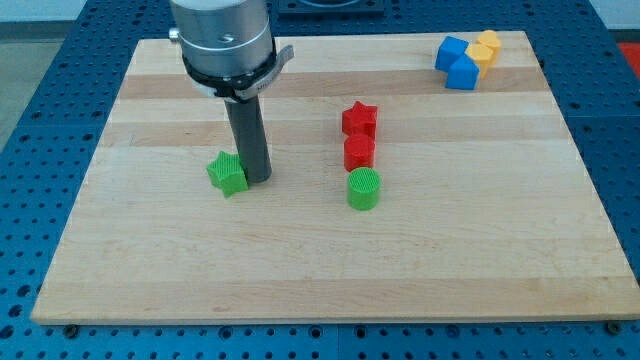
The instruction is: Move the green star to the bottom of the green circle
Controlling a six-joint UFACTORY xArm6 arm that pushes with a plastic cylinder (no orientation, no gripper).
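Observation:
The green star lies left of the board's middle. My tip stands right next to it, touching or almost touching its right side. The green circle lies near the middle of the board, well to the right of the star and the tip. The arm's grey body comes down from the view's top above the star.
A red block sits just above the green circle, with a red star above that. Blue blocks and yellow blocks are clustered at the board's top right corner. The wooden board ends in edges on all sides.

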